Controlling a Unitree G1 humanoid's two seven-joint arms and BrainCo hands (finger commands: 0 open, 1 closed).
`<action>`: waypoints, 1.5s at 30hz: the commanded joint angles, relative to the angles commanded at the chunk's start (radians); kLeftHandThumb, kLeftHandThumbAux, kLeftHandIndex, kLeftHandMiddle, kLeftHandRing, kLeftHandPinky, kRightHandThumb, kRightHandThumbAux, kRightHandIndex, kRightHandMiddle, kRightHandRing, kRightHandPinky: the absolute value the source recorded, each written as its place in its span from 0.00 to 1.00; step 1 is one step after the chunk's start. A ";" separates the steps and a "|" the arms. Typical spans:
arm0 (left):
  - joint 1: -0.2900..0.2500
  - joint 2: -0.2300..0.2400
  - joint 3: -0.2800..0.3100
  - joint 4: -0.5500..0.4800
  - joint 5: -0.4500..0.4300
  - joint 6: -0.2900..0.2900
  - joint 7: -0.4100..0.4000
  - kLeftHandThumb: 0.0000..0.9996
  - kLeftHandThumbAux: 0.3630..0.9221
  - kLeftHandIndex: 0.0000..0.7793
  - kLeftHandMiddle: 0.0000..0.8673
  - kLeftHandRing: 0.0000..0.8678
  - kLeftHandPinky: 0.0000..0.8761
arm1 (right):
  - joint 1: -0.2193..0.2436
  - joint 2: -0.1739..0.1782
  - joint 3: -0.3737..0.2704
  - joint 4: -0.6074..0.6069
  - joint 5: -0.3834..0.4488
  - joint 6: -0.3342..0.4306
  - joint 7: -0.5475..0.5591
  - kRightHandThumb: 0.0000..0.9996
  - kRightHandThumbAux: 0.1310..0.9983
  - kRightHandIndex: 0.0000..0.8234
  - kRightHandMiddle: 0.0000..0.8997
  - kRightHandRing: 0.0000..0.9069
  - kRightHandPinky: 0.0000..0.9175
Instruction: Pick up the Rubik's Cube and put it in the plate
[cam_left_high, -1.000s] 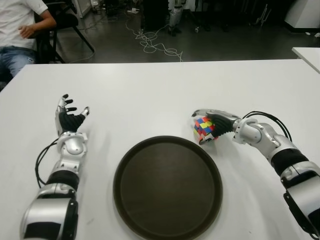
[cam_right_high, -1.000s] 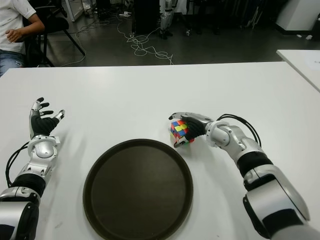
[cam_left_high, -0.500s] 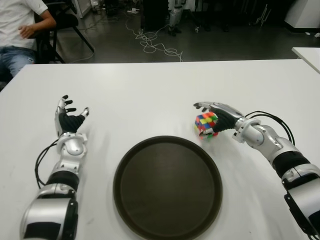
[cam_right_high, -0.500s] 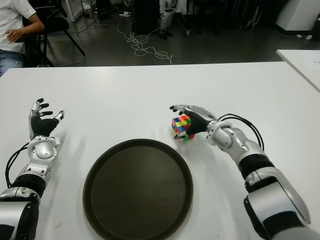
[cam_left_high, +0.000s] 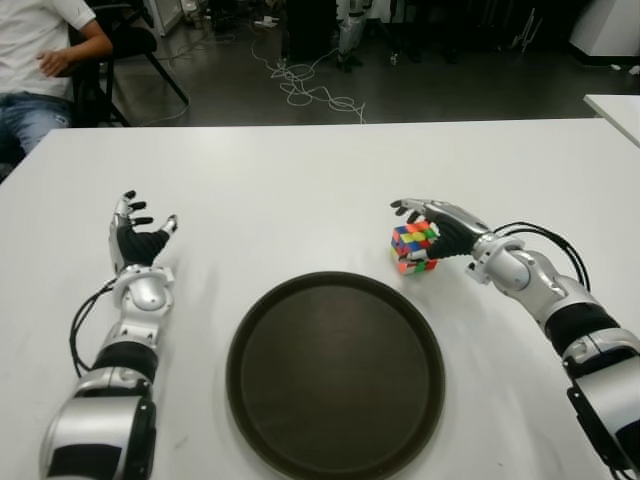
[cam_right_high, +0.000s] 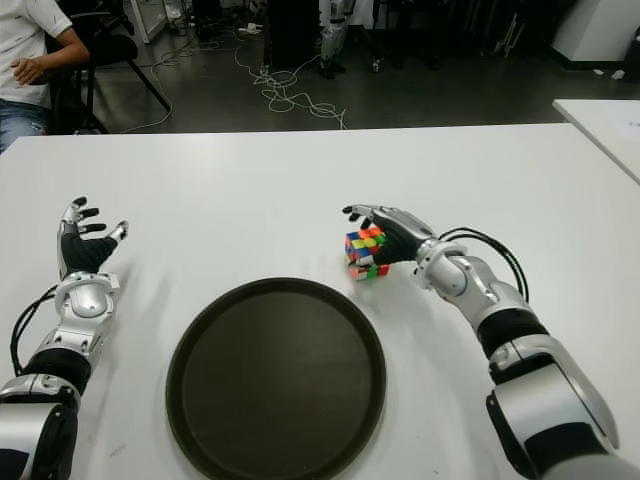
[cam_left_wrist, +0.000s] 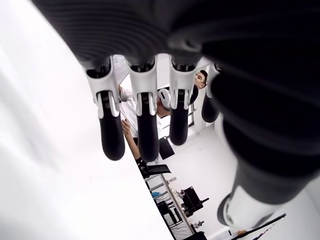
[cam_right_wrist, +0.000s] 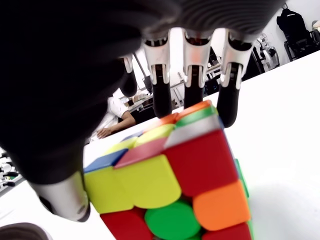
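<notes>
As seen from the eye views, the Rubik's Cube (cam_left_high: 414, 247) stands on the white table (cam_left_high: 300, 190) just beyond the rim of the dark plate (cam_left_high: 335, 372), with the right hand (cam_left_high: 440, 228) cupped loosely about it and the left hand (cam_left_high: 135, 240) shown idle, fingers spread, well left of the plate. By the right wrist view, the fingers (cam_right_wrist: 191, 90) are draped over the cube's top without closing on it, so the grasping step is judged in hand, and a firm closing and a lift toward the plate are called for next. No writing or brand can be read in any view.

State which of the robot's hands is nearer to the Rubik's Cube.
Right. The right hand is at the Rubik's Cube, fingers arched over it. The left hand shows on the left of the table, off to the left of the plate.
</notes>
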 joint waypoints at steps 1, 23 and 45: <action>0.000 0.001 -0.001 0.001 0.002 0.000 0.002 0.12 0.73 0.16 0.28 0.40 0.57 | 0.000 0.001 -0.001 0.000 0.000 0.001 0.000 0.16 0.71 0.18 0.28 0.31 0.40; -0.001 0.006 -0.010 0.001 0.015 0.012 0.003 0.09 0.72 0.16 0.26 0.34 0.47 | 0.004 0.006 -0.015 -0.023 0.035 0.042 0.061 0.25 0.74 0.16 0.27 0.32 0.42; 0.000 0.006 -0.010 0.000 0.015 0.006 0.007 0.11 0.72 0.16 0.27 0.35 0.50 | 0.001 -0.003 0.005 -0.050 0.008 0.079 0.092 0.22 0.75 0.17 0.28 0.33 0.42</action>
